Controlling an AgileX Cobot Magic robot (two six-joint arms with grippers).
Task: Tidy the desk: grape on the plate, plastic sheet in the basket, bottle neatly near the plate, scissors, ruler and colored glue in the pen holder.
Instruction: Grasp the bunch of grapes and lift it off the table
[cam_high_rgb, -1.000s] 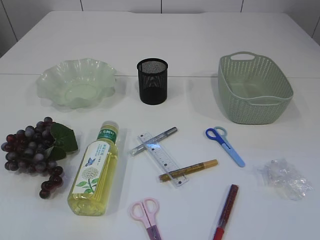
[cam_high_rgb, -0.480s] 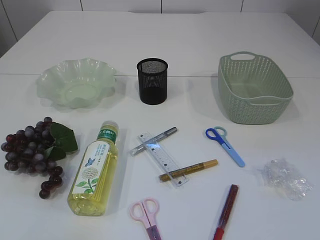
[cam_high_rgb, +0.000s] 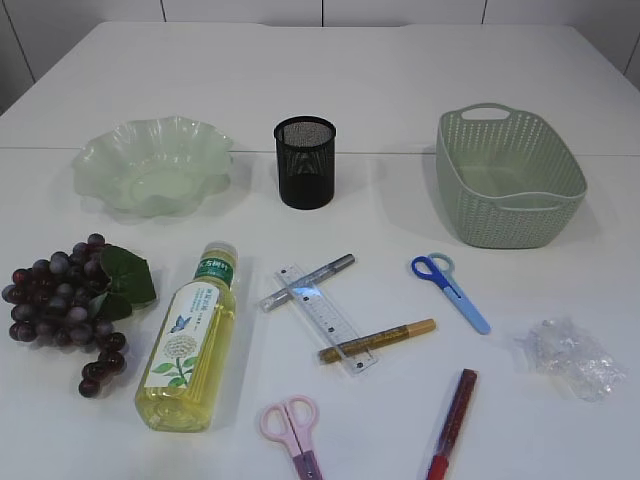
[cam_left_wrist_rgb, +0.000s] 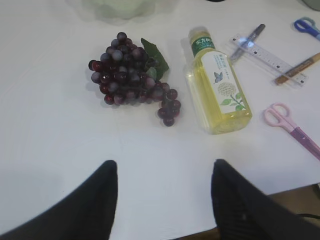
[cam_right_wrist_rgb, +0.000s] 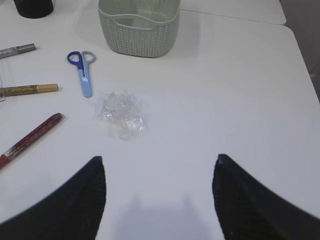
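— Both tools are hanging released over the near edge of the counter (cam_high_rgb: 420, 80): the left tool (cam_left_wrist_rgb: 162, 200) is standing with its jaws spread and nothing between them, and the right tool (cam_right_wrist_rgb: 160, 197) is doing the same.

— What are they facing?

— The left one is looking at the grape (cam_left_wrist_rgb: 131, 80) and the bottle (cam_left_wrist_rgb: 217, 82), which is lying on its side just beside the bunch. The right one is looking at the plastic sheet (cam_right_wrist_rgb: 120, 115), crumpled on bare counter, with the basket (cam_right_wrist_rgb: 139, 25) beyond it.

— So nothing is sitting where it belongs yet?

— Judging by the layout, no. The plate (cam_high_rgb: 150, 165), the pen holder (cam_high_rgb: 305, 162) and the basket are all lined up along the far side, seemingly empty. The ruler (cam_high_rgb: 325, 318) is lying across two colored glue pens, the silver (cam_high_rgb: 308, 283) and the gold (cam_high_rgb: 378, 340); a red one (cam_high_rgb: 452, 412) is lying apart. The blue scissors (cam_high_rgb: 450, 290) and pink scissors (cam_high_rgb: 292, 425) are lying flat.

— Likely split?

— Probably each arm is taking its own side.
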